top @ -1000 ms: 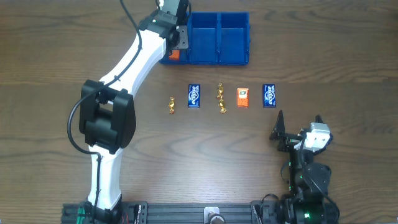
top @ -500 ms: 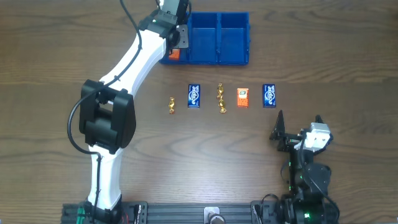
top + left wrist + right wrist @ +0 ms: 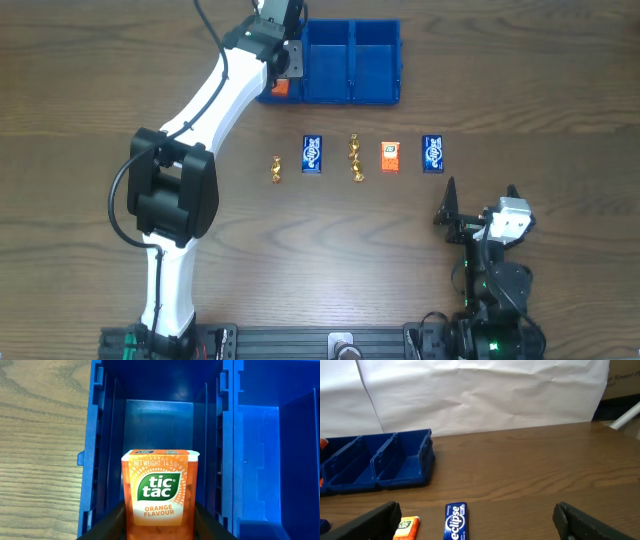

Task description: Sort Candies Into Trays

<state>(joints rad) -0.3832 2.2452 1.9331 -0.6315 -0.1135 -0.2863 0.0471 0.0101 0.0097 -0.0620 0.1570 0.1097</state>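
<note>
My left gripper (image 3: 160,527) is shut on an orange candy box (image 3: 160,491), held upright over the leftmost compartment of the blue tray (image 3: 250,435). In the top view that box (image 3: 280,88) shows at the tray's (image 3: 350,62) left end, under the left gripper (image 3: 285,68). On the table lie a row of candies: a gold one (image 3: 277,170), a blue pack (image 3: 313,153), gold ones (image 3: 355,158), a second orange box (image 3: 390,156) and another blue pack (image 3: 432,153). My right gripper (image 3: 480,192) stands open near its base, with nothing between its fingers.
The right wrist view shows the blue tray (image 3: 380,462) at the far side, with a blue pack (image 3: 455,522) and an orange box (image 3: 407,527) close by. White paper hangs behind the table. Bare wood lies left and right of the candy row.
</note>
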